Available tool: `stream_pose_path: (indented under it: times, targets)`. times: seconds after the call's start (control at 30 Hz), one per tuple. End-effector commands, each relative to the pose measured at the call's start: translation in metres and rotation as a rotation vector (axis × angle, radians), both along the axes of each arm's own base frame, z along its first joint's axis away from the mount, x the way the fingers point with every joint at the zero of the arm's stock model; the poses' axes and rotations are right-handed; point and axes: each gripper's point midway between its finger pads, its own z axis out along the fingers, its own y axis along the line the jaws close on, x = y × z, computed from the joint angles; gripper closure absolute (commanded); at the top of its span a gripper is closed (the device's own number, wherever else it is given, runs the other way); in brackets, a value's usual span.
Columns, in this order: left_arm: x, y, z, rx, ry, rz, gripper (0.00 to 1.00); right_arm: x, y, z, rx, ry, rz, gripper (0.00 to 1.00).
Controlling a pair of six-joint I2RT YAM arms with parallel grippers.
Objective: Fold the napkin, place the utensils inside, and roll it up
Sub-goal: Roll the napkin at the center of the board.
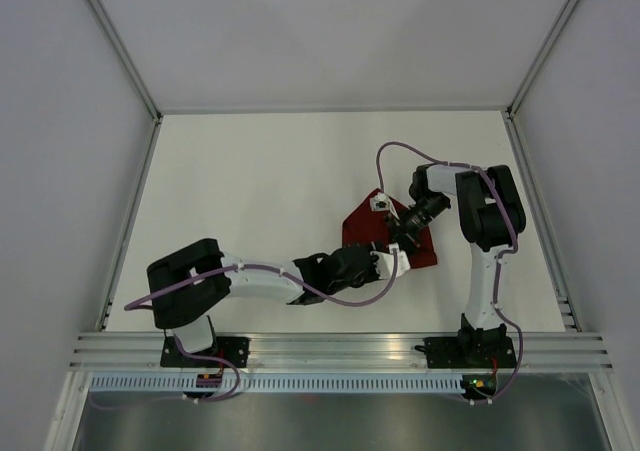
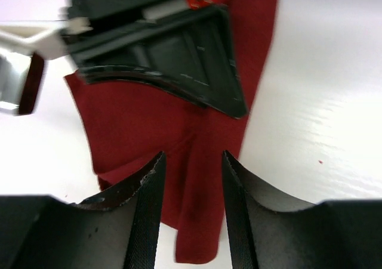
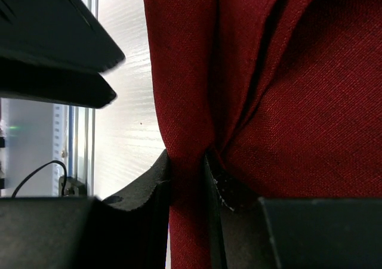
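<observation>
Plainly soft stuff: the napkin (image 1: 358, 229) is thin, light, limp cloth. It lies rumpled on the counter (image 1: 280, 171) right of centre, betw. the two arms, w/ ridges and folds. It prob. won't hold a shape, will drape and drag when pulled, and a single layer could slip out of a shallow pinch. Not fragile. Best taken at an edge, corner or raised fold, pinched deep, w/ the other side pinned so it doesn't bunch.

Left wrist view: the left fingers (image 2: 149, 203) stand apart, released, straddling a low ridge of cloth w/o clamping it. This view shows the near hem and bare counter on both sides. The right arm's dark head hangs over the cloth just beyond.

Top view: overall layout only. Both arms meet over the napkin and hide most of it, so finger state can't be read there.

Right wrist view: the right fingers (image 3: 152, 185) are clenched on a narrow pleat of the napkin, cloth filling the gap. Neither other view shows this grip. The weave is visible here too. No fork shows in any view.
</observation>
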Motion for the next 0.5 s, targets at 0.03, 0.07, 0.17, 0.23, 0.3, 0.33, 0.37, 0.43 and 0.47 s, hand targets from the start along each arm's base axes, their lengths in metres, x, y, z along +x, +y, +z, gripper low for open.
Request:
stream_pose_path:
  times: [0.03, 0.07, 0.17, 0.23, 0.3, 0.33, 0.37, 0.43, 0.47]
  targets:
    - [-0.007, -0.01, -0.001, 0.053, -0.132, -0.074, 0.52, 0.008, -0.01, -0.026, -0.034, -0.036, 0.049, 0.83]
    - [-0.011, -0.012, -0.005, 0.061, -0.126, -0.093, 0.52, 0.008, -0.01, -0.026, -0.036, -0.034, 0.049, 0.83]
    - [-0.016, -0.017, -0.014, 0.093, -0.128, -0.119, 0.51, 0.01, -0.011, -0.028, -0.041, -0.031, 0.043, 0.83]
    - [-0.017, -0.019, -0.018, 0.102, -0.13, -0.134, 0.51, 0.011, -0.011, -0.029, -0.043, -0.025, 0.038, 0.83]
    - [-0.016, -0.021, -0.025, 0.118, -0.131, -0.136, 0.5, 0.011, -0.011, -0.03, -0.045, -0.021, 0.036, 0.83]
    - [-0.015, -0.021, -0.027, 0.128, -0.14, -0.139, 0.5, 0.012, -0.011, -0.03, -0.048, -0.02, 0.034, 0.83]
    - [-0.015, -0.021, -0.036, 0.146, -0.139, -0.142, 0.5, 0.012, -0.01, -0.03, -0.047, -0.02, 0.033, 0.83]
    - [-0.01, -0.02, -0.038, 0.153, -0.165, -0.129, 0.42, 0.012, -0.011, -0.031, -0.052, -0.016, 0.032, 0.83]
    - [-0.008, -0.02, -0.039, 0.156, -0.175, -0.122, 0.41, 0.012, -0.011, -0.031, -0.053, -0.014, 0.032, 0.83]
